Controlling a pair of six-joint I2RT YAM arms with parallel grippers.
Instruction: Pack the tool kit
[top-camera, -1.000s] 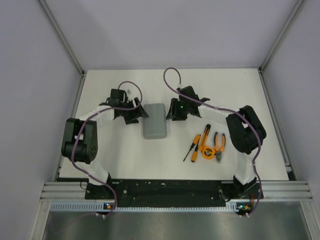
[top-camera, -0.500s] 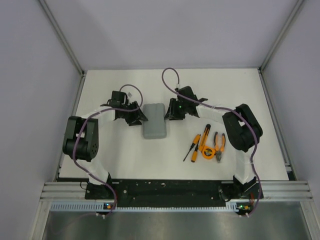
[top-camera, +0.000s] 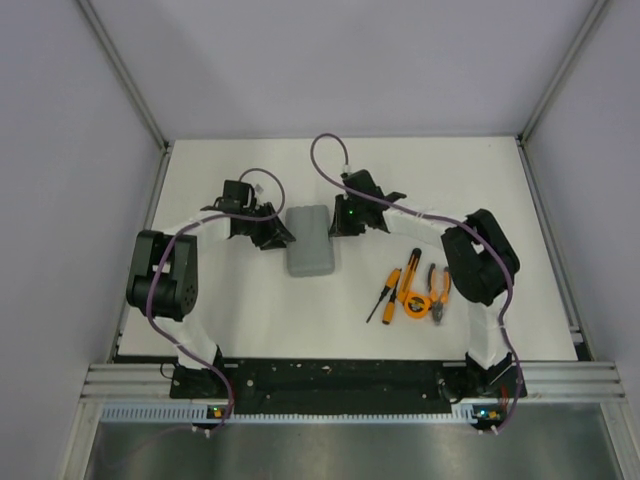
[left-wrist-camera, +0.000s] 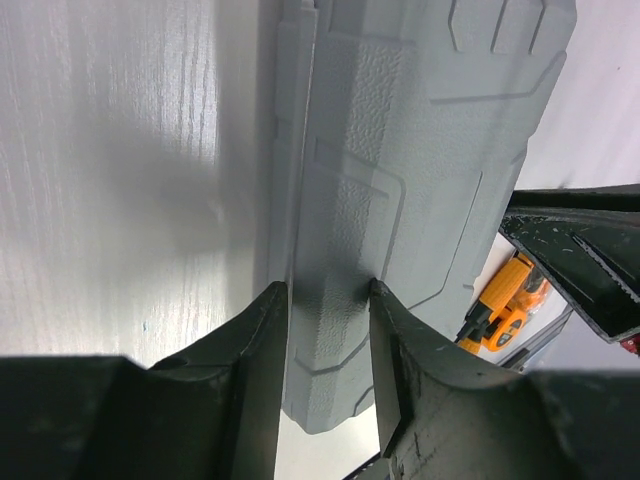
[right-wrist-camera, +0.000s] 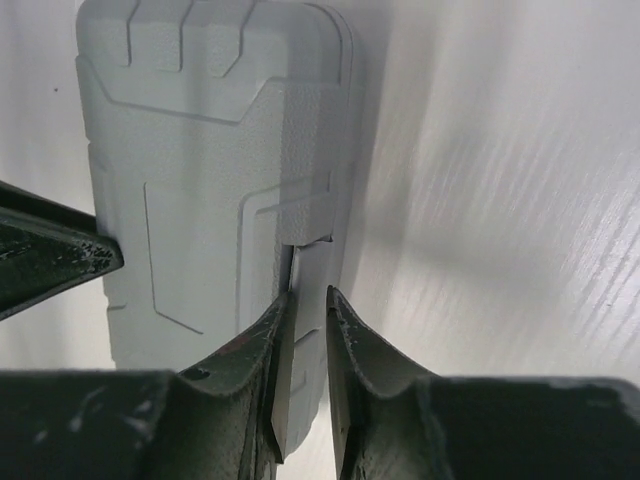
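The grey tool kit case (top-camera: 312, 240) lies closed and flat in the middle of the table. My left gripper (top-camera: 274, 232) is at its left edge; in the left wrist view its jaws (left-wrist-camera: 328, 290) close on the raised left side of the case (left-wrist-camera: 430, 150). My right gripper (top-camera: 340, 221) is at the right edge; in the right wrist view its jaws (right-wrist-camera: 308, 295) stand narrow around the latch tab (right-wrist-camera: 312, 262) of the case (right-wrist-camera: 200, 130). The orange-and-black screwdriver, utility knife, tape measure (top-camera: 416, 304) and pliers (top-camera: 439, 290) lie loose to the right.
The white table (top-camera: 220, 310) is walled by grey panels with metal posts at the left (top-camera: 150, 130) and right (top-camera: 535, 120). The arm bases sit on a black rail (top-camera: 340, 378) at the near edge. An orange tool (left-wrist-camera: 500, 305) shows past the case in the left wrist view.
My right gripper has moved left and a little farther back, onto the case's right edge. My left gripper has closed in on the left edge. The case and tools have not moved.
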